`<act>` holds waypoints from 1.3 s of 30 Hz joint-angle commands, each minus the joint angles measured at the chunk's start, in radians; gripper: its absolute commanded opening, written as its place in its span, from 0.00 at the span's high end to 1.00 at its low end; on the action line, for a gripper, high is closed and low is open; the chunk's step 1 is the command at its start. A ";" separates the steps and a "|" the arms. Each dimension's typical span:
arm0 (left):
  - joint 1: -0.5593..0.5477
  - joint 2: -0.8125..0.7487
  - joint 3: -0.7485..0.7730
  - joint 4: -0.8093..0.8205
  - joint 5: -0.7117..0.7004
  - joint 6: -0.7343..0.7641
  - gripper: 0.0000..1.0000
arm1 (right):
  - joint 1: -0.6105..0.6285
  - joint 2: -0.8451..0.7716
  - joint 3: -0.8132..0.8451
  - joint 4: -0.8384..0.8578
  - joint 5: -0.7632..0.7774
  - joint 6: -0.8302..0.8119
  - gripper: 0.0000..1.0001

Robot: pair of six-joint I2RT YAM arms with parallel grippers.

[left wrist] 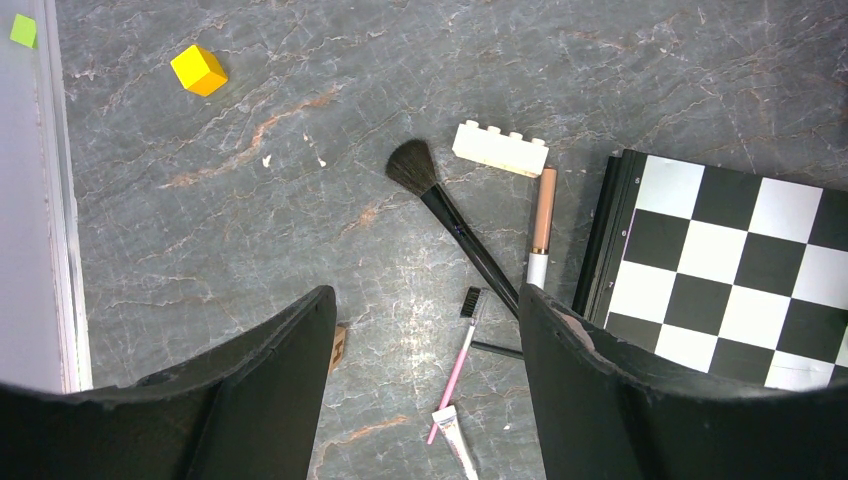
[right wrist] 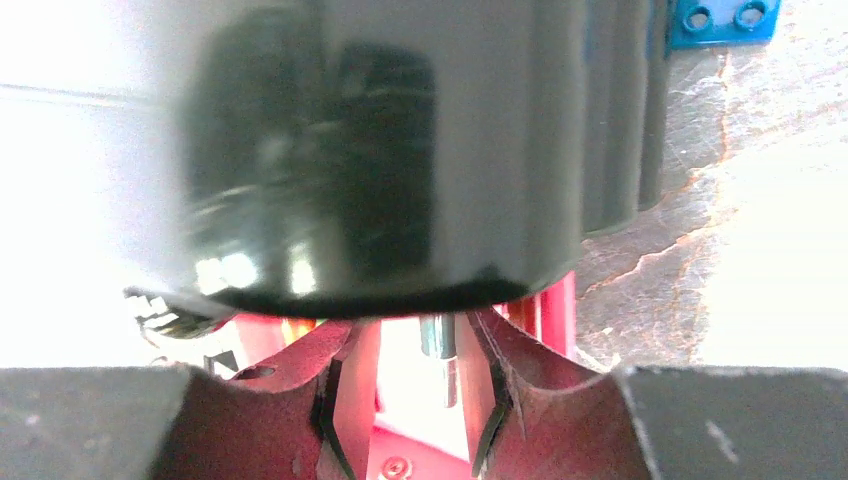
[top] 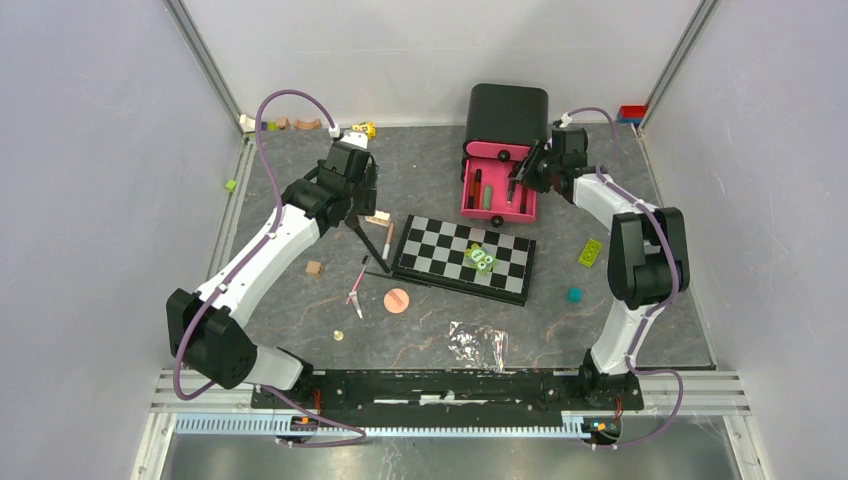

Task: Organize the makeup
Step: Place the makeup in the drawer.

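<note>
My left gripper [left wrist: 428, 300] hangs open above the table, holding nothing. Below it lie a black long-handled brush [left wrist: 455, 225], a peach pencil [left wrist: 542, 215], a thin pink brush-tipped stick [left wrist: 458, 365], a small white tube [left wrist: 455, 440] and a dark pencil [left wrist: 497, 349]. A round peach puff [top: 397, 300] lies nearer the front. My right gripper [right wrist: 415, 345] is inside the organizer box's pink drawer, its jaws apart. A dark slim pencil [right wrist: 437, 350] stands between them, close to the right finger. A green tube [top: 486, 197] lies in the drawer.
The box's black body [top: 508, 115] stands behind the pulled-out drawer. A chequered board [top: 440, 240] carries green blocks [top: 481, 258]. A cream brick [left wrist: 500, 148], yellow cube [left wrist: 198, 70], wooden block [top: 314, 268], green brick [top: 590, 252], teal piece [top: 575, 294] and clear wrapper [top: 478, 343] are scattered around.
</note>
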 commanded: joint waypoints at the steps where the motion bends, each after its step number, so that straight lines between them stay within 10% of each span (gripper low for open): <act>1: 0.001 -0.011 0.003 0.034 -0.017 0.034 0.26 | 0.009 -0.104 -0.011 0.032 -0.021 -0.002 0.61; 39: -0.007 0.068 -0.088 0.076 0.241 -0.178 0.25 | 0.239 -0.855 -0.779 0.074 0.060 -0.290 0.60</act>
